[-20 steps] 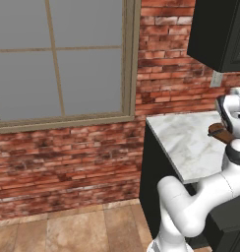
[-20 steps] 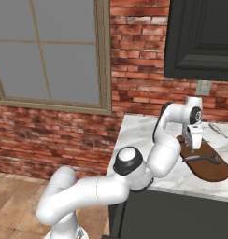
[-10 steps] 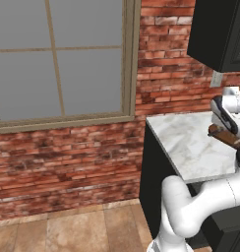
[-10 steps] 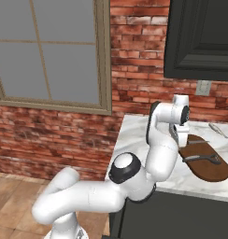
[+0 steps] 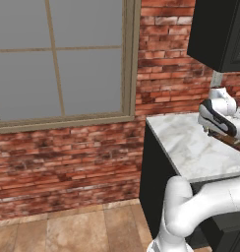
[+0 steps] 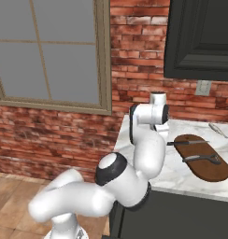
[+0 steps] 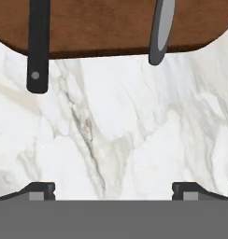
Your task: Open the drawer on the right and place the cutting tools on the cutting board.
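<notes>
Cutting tools, a dark-handled knife (image 6: 188, 142) and a grey-handled tool, lie on the reddish-brown wooden cutting board (image 6: 214, 172); light, stiff, slippery, best pinched at handles overhanging its edge; gripper (image 7: 113, 189) wide, empty.

In the hand view the board (image 7: 111, 25) runs off the top edge, and so do the dark handle (image 7: 38, 44) and the grey tool (image 7: 160, 30) lying on it. In the left base view the arm hides most of the board, and the table (image 5: 188, 147) is cut by the right edge. A small utensil (image 6: 218, 130) behind the board is too small to identify.
</notes>
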You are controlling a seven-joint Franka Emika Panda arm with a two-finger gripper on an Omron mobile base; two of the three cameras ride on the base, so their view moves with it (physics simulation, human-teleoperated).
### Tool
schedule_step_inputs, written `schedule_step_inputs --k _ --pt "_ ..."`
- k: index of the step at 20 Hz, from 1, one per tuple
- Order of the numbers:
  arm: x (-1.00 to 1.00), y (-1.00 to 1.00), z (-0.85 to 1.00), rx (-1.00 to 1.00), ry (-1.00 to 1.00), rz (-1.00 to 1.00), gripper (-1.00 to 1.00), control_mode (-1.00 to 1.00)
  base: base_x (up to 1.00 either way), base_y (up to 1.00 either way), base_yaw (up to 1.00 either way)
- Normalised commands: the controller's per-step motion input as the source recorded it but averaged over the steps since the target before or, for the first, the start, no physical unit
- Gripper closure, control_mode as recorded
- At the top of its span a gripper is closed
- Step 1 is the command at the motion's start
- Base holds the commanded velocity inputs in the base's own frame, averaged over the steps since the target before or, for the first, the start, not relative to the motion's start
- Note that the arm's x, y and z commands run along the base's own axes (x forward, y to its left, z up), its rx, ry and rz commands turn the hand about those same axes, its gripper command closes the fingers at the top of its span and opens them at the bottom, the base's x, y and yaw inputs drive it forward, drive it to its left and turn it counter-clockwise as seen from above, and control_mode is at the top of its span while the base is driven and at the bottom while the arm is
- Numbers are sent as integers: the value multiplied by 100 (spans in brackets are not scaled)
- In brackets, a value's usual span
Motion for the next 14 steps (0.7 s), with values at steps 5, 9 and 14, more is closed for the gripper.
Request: schedule_step_inputs --k 5,9,14 --pt "16 91 43 -2 0 16 -100 -100 0 0 0" --pt "10 100 26 -6 0 20 -100 -100 0 0 0" --pt "13 100 30 -4 -5 22 -100 -100 0 0 0"
